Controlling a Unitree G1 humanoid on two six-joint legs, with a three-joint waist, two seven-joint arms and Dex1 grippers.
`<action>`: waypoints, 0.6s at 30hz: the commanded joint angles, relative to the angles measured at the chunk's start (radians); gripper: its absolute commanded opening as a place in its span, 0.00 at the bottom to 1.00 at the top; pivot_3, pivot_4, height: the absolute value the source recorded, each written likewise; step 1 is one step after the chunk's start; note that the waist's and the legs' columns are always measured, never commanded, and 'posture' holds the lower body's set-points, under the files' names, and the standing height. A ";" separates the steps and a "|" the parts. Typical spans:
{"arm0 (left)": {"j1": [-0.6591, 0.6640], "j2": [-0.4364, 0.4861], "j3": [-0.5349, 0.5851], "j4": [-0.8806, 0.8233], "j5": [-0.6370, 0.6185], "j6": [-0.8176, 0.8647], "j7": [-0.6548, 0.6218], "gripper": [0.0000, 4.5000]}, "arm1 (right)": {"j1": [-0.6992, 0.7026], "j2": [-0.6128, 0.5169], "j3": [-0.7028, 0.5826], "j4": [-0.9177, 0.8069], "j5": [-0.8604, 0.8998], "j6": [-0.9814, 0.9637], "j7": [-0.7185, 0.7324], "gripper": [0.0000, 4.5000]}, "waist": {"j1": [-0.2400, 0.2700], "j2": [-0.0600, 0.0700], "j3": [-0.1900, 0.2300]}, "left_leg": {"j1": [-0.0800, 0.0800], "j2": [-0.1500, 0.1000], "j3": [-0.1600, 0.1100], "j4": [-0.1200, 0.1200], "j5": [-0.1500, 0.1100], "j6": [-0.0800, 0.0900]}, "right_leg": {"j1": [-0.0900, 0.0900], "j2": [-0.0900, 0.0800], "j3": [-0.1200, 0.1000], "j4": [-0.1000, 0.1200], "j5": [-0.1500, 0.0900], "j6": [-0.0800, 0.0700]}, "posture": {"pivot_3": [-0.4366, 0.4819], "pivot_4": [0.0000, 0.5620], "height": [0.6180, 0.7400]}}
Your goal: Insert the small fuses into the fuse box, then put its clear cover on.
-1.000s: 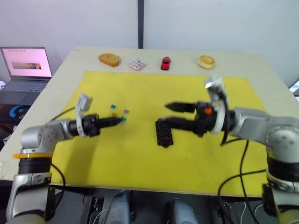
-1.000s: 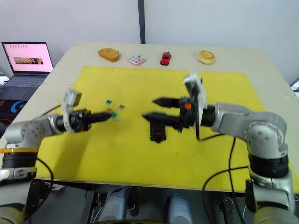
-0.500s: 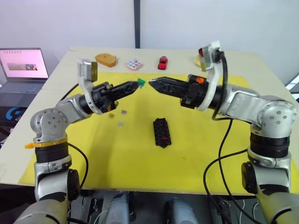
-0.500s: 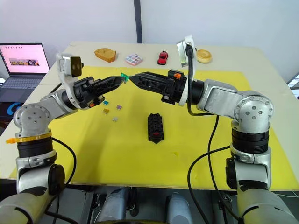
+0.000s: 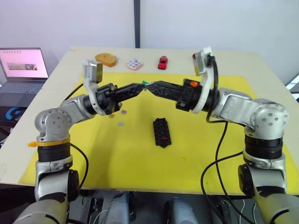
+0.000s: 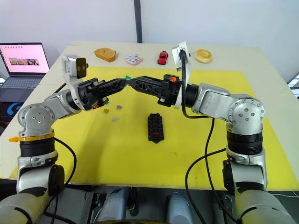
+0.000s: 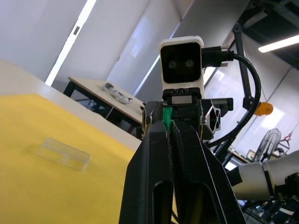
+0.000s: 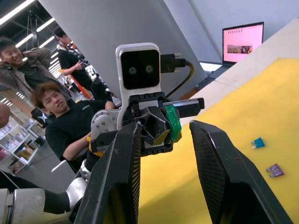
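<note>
Green fuse held up between the two arms, above the bench.
Head view: left gripper (image 5: 138, 87) clenched on the green fuse (image 5: 144, 83), tip toward the right gripper (image 5: 153, 86); fuse box (image 5: 162, 132) lies below, long axis running away. Right wrist view: right jaws spread, the fuse between them, upright.

— Where does the fuse box (image 5: 162, 132) sit?
— Mid-mat (image 5: 205, 154), with loose fuses (image 5: 120, 123) to its left.
— Along the table's (image 5: 243, 63) far edge?
— Left to right: block (image 5: 106, 59), tile (image 5: 134, 64), toy car (image 5: 162, 62), disc (image 6: 204, 56). A laptop (image 5: 21, 65) stands beyond the left edge.
— And the grippers?
— Above the mat's far half, the left gripper (image 5: 140, 86) pinches one fuse (image 5: 144, 83) between the right gripper's (image 5: 152, 85) parted fingers.
</note>
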 commanded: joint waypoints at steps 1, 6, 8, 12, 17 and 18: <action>-0.013 0.015 0.004 -0.014 -0.020 -0.015 -0.012 0.00 | -0.010 0.010 -0.014 -0.028 0.005 -0.025 0.001 0.33 | 0.000 0.000 0.000 | 0.000 0.000 0.000 0.000 0.000 0.000 | 0.000 0.000 0.000 0.000 0.000 0.000 | 0.48 0.27 1.00; -0.009 0.020 0.003 -0.011 -0.019 -0.016 -0.014 0.00 | -0.005 0.011 -0.019 -0.033 0.013 -0.027 0.001 0.00 | 0.000 0.000 0.000 | 0.000 0.000 0.000 0.000 0.000 0.000 | 0.000 0.000 0.000 0.000 0.000 0.000 | 0.48 0.27 1.00; -0.009 0.020 0.003 -0.010 -0.020 -0.017 -0.013 0.00 | -0.004 0.009 -0.019 -0.034 0.016 -0.027 0.005 0.00 | 0.000 0.000 0.000 | 0.000 0.000 0.000 0.000 0.000 0.000 | 0.000 0.000 0.000 0.000 0.000 0.000 | 0.48 0.27 1.00; -0.007 0.019 0.004 -0.009 -0.019 -0.021 -0.008 0.00 | -0.002 0.006 -0.019 -0.034 0.019 -0.025 0.012 0.00 | 0.000 0.000 0.000 | 0.000 0.000 0.000 0.000 0.000 0.000 | 0.000 0.000 0.000 0.000 0.000 0.000 | 0.48 0.27 1.00; 0.015 0.040 -0.009 -0.014 0.019 -0.047 -0.013 0.16 | 0.001 0.004 -0.017 -0.038 -0.016 -0.035 0.025 0.00 | -0.001 0.000 0.000 | 0.000 0.000 0.000 0.000 0.000 0.000 | 0.000 0.000 0.000 0.000 0.000 0.000 | 0.48 0.27 1.00; 0.019 0.047 -0.009 -0.013 0.022 -0.050 -0.015 0.20 | 0.001 0.006 -0.017 -0.038 -0.023 -0.039 0.024 0.00 | -0.001 0.000 0.000 | 0.000 0.000 0.000 0.000 0.000 0.000 | 0.000 0.000 0.000 0.000 0.000 0.000 | 0.48 0.27 1.00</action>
